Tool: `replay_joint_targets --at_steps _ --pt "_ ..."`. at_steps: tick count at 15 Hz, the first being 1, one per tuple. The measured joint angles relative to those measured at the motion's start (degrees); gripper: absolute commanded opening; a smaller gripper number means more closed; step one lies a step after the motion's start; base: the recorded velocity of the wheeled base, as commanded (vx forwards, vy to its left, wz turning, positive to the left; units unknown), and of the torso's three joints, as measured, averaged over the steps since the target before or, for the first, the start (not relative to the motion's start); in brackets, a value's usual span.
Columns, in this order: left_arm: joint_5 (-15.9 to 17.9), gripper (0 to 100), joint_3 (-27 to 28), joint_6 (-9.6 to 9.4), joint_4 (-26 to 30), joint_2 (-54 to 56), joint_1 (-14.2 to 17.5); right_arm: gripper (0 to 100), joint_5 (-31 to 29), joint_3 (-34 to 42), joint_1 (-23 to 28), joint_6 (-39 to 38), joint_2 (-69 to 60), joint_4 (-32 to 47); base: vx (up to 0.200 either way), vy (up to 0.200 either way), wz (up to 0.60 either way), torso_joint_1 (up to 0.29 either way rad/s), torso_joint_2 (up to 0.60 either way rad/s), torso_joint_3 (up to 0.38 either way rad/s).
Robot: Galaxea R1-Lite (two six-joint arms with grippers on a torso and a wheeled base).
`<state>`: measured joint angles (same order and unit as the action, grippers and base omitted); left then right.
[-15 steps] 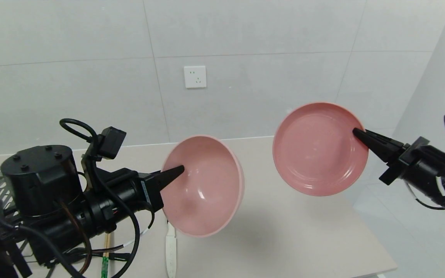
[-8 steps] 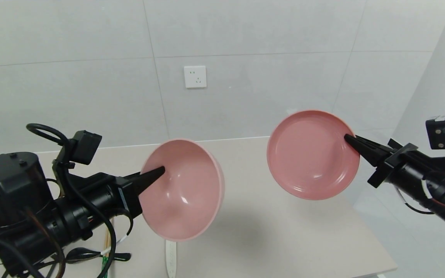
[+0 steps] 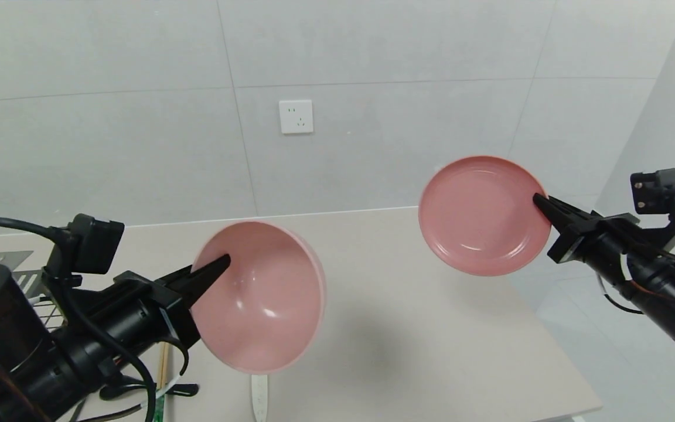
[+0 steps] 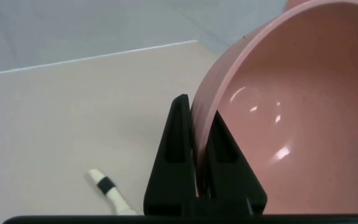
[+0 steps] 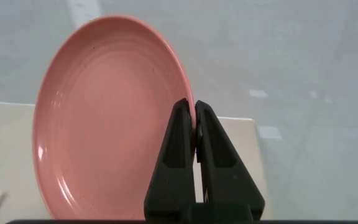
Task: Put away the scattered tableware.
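Left arm low on robot's left side, forearm angled up toward centre. Left gripper (image 3: pixel 220 265) has jaws pinched tight on rim of pink bowl (image 3: pixel 264 310), holding it tipped on edge in air. Right arm extends from robot's right side, reaching inward and slightly up. Right gripper (image 3: pixel 539 201) has jaws clamped on rim of pink plate (image 3: pixel 478 220), holding it near upright, higher than left gripper.
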<state>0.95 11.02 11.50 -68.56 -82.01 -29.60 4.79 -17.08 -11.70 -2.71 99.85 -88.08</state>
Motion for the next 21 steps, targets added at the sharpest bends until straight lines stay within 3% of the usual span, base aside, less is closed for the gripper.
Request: replay_joint_targets --at_steps 2,5,13,17,21 --pt "-2.54 0 0.69 -0.34 -0.28 -1.27 0.06 0 -0.77 -0.45 -0.50 0.48 -0.24 1.85 0.000 0.000 0.00 0.000 0.00 0.000" --pt "-2.62 0 0.63 2.00 -5.58 -3.11 0.48 0 -0.85 -1.71 -1.79 8.17 -0.10 1.07 0.000 0.000 0.00 0.000 0.00 0.000" --pt "-2.65 0 -0.09 2.54 -5.97 -6.78 0.57 0 -0.88 -2.57 -2.29 11.26 3.67 -1.84 0.000 0.000 0.00 0.000 0.00 0.000" --pt "-2.61 0 -0.72 3.22 -7.39 -7.49 0.09 0 -0.85 -2.27 -2.57 11.84 3.86 -1.87 0.000 0.000 0.00 -0.246 0.09 -0.146" --pt "-2.23 0 -1.24 2.38 -11.80 -9.14 -0.13 0 -0.85 -2.18 -2.68 12.07 3.89 -1.89 0.000 0.000 0.00 -0.296 0.08 -0.222"
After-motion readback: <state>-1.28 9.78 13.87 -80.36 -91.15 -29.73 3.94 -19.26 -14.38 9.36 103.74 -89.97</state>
